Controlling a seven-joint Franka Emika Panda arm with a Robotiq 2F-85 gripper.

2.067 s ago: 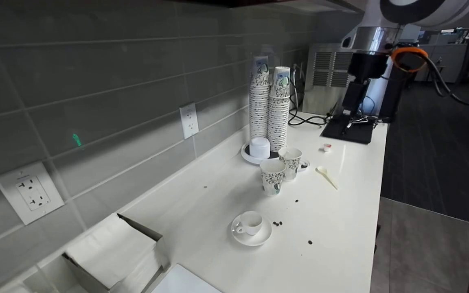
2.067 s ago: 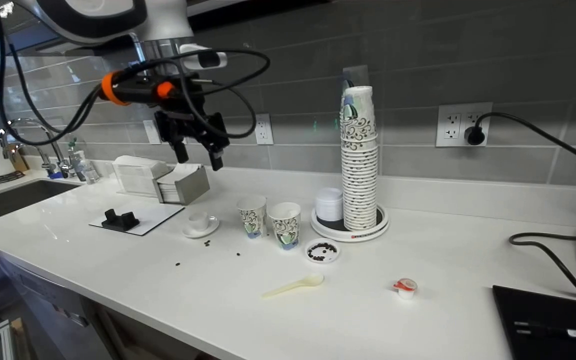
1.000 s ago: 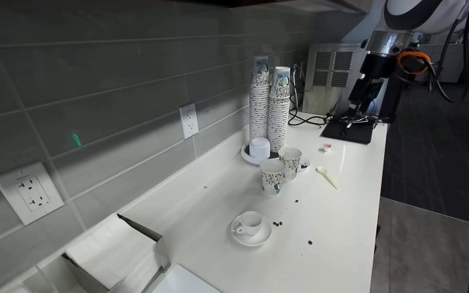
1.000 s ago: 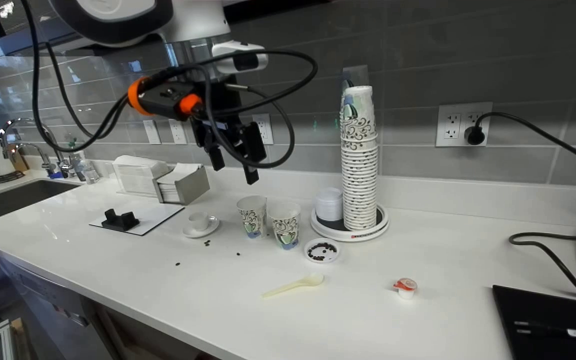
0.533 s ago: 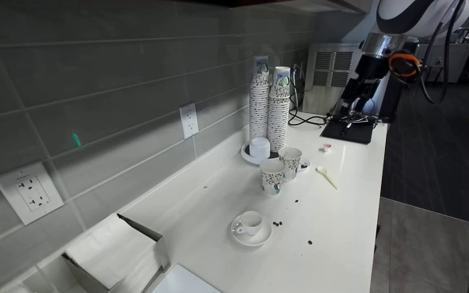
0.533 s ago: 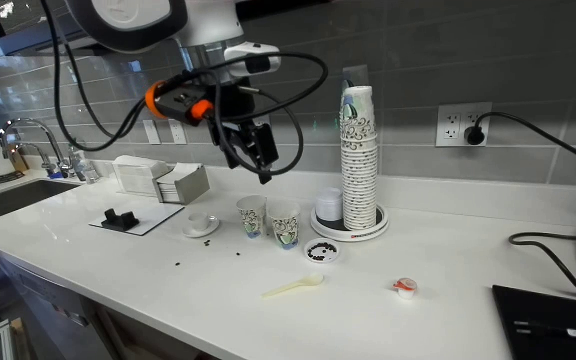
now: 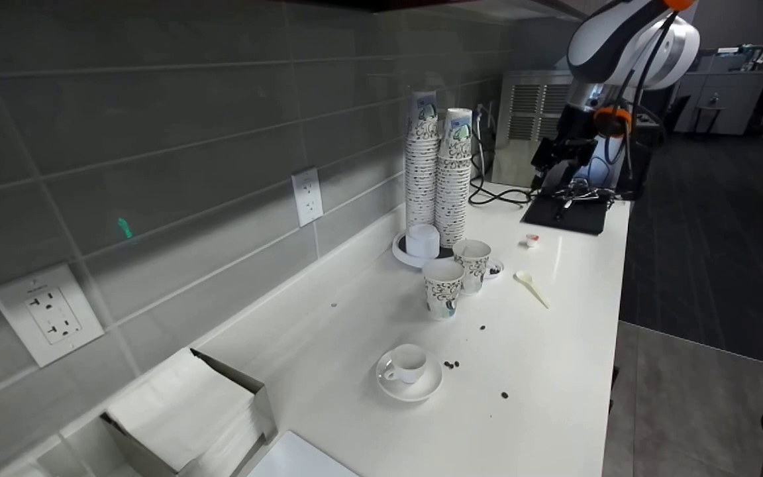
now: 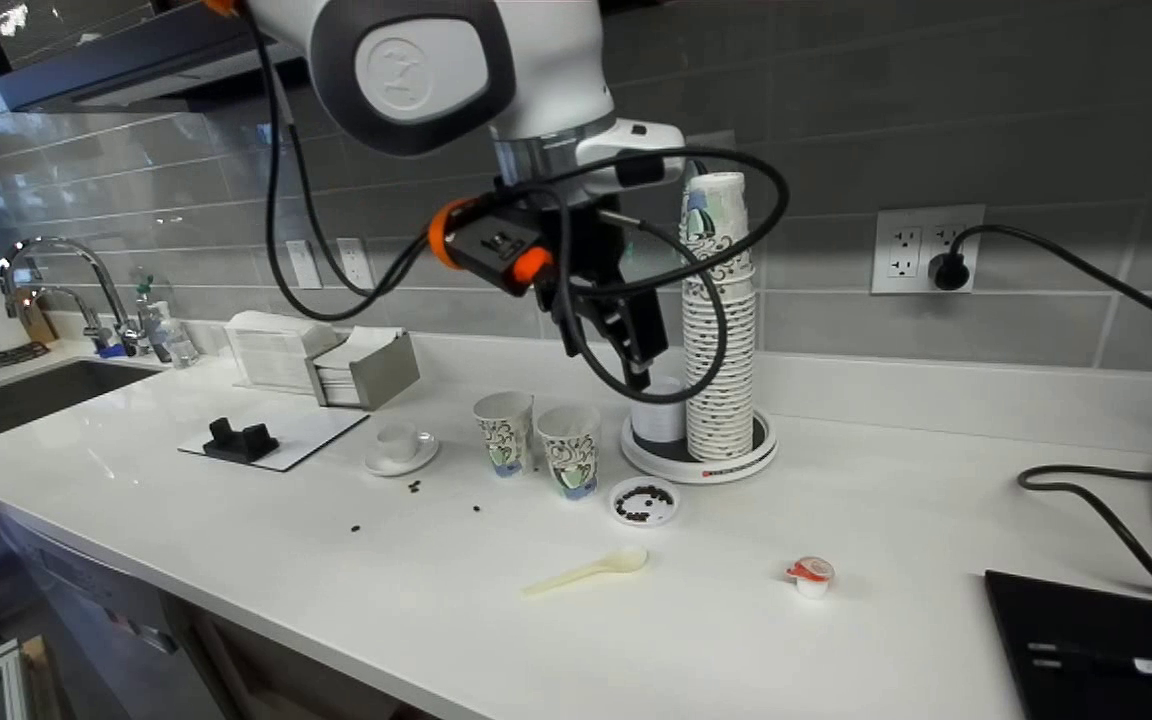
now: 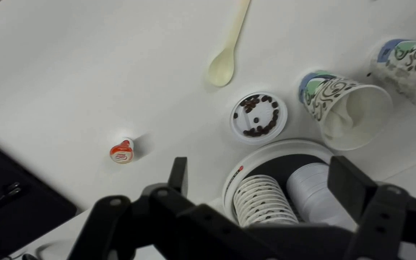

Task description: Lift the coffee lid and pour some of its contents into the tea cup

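Well, by the wrist view the gripper (image 9: pixel 260 177) hangs with its two black fingers (image 9: pixel 180 173) spread wide apart, released and free of any grasp. Beyond the fingertips lies the coffee lid (image 9: pixel 263 114), flat on the white counter (image 9: pixel 150 90), dark coffee beans (image 9: pixel 250 104) strewn around inside it. The round tray (image 9: pixel 294 147) sits just beside it, carrying a pile of white rounds (image 9: pixel 311 187) (lids or bowls, I honestly can't tell). A pair of paper cups (image 9: pixel 329 92) stands close by, a pale spoon (image 9: pixel 222 68) lies near the lid too, and a little red-topped creamer pod (image 9: pixel 121 154) is farther off.

In an exterior view, the robot arm (image 8: pixel 556 60) leans over the counter, the gripper tilted downward in the air, its tips well apart from the coffee lid. The tea cup (image 8: pixel 398 442) stands upright on its saucer (image 8: pixel 402 469), with the paper cups between it and the lid.

In an exterior view, two tall stacks of cups (image 7: pixel 453 192) rise from the tray by the grey tiled wall (image 7: pixel 176 218). A few loose beans (image 7: pixel 449 364) lie just beside the saucer. The coffee lid peeks out from behind a paper cup, and the gripper, down the far end, is too dark to make out clearly.
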